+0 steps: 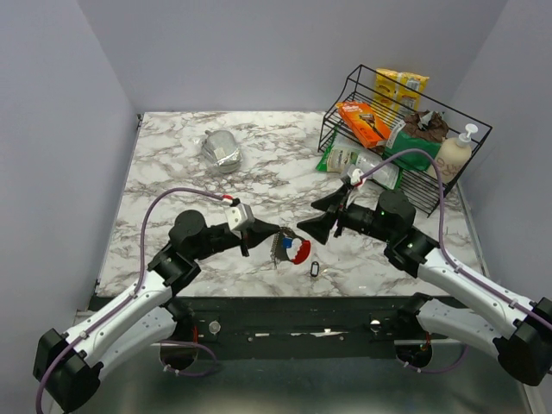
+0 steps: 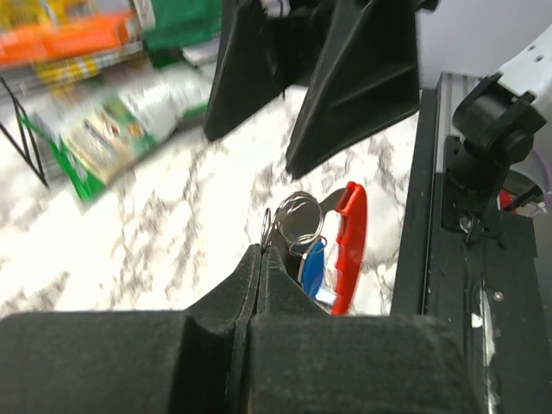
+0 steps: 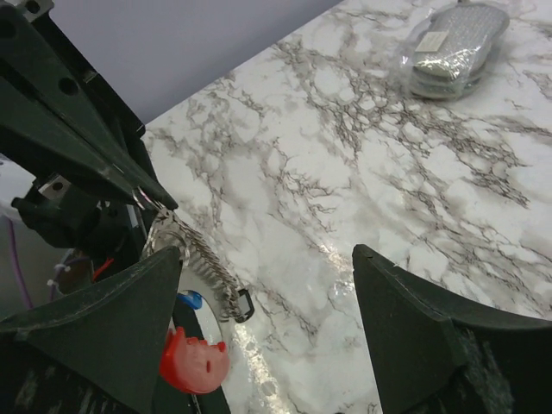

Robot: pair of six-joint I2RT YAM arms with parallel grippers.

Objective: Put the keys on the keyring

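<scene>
Your left gripper (image 1: 272, 230) is pinching the keyring (image 1: 293, 248) by its silver ring, your right gripper (image 1: 316, 216) spread wide beside it, one key (image 1: 315, 268) lying on the surface (image 1: 172, 172) nearby

- Marbled white-and-grey table (image 1: 172, 172), bearing everything below.
- Silvery pouch (image 1: 222, 150), back left.
- Black wire basket (image 1: 429, 99), back right corner.
- Green packet (image 1: 343, 159), flat against basket front.
- Small dark key (image 1: 315, 268), near front edge.

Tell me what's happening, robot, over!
Left gripper shut on the keyring, tags dangling. Right gripper open, empty, close beside it. One key loose on the table. Nothing else between them.
</scene>
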